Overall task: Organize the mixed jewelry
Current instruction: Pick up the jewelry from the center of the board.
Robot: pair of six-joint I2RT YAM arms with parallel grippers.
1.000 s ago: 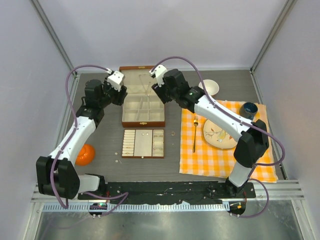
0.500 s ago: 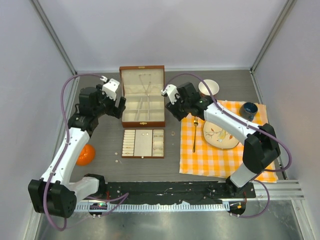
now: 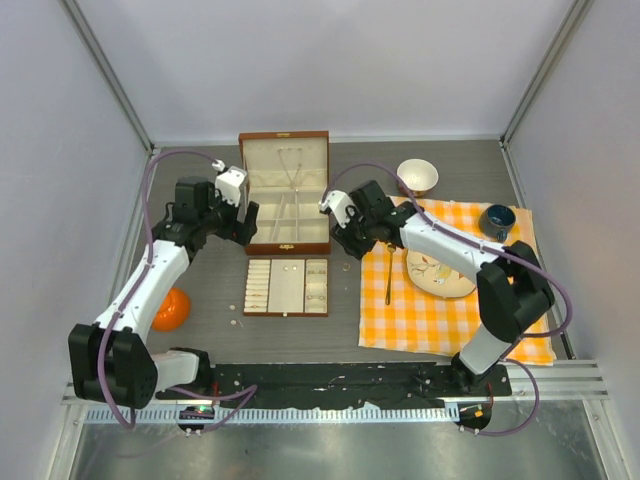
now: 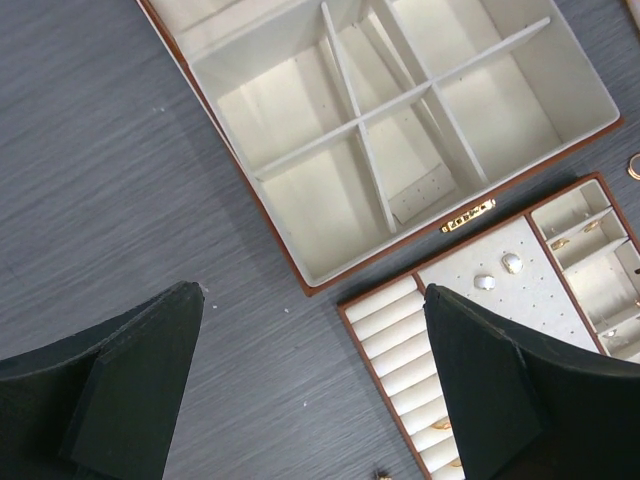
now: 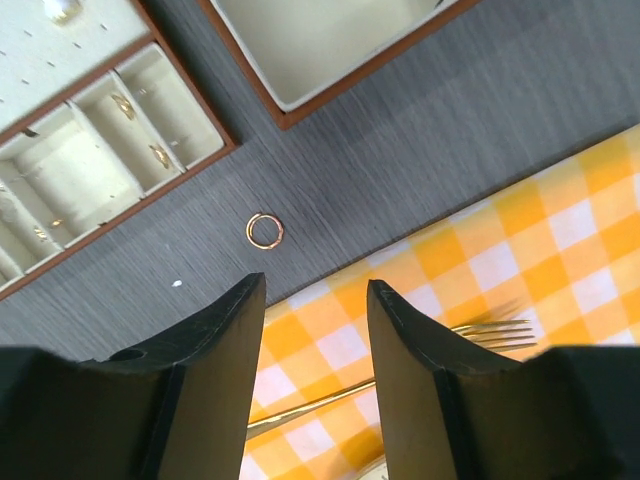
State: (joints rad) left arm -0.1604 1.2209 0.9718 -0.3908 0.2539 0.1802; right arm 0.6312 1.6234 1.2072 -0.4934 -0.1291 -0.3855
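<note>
1. The left jaws hang over the dark counter (image 3: 200,290), just left of the brown wooden box (image 3: 285,246). They stand wide apart, with nothing between them.
2. The right jaws hang low over the edge of the orange checked cloth (image 3: 430,320) that is nearest the box. They are partly apart and hold nothing.
3. A small ring (image 5: 265,230) lies alone on the bare counter, between the tray (image 3: 246,290) and the cloth. It is just ahead of the right jaws, and they are not touching it.
4. The box is open, with its lid standing up at the back. A thin chain (image 3: 291,160) seems to hang inside the lid.
5. The tray sits just in front of the box. Two pale round studs (image 4: 497,273) lie in its middle part. A few little gold-looking bits (image 5: 160,155) sit in the small sections on its right side.
6. Two tiny pale bits (image 3: 233,322) lie on the counter just left of the tray. They are too small to make out.
7. A gold fork (image 3: 389,270), a plate (image 3: 430,270) and a dark blue cup (image 3: 497,218) rest on the cloth. A white bowl (image 3: 417,176) stands behind it.
8. An orange ball (image 3: 170,308) sits beside the left arm.
</note>
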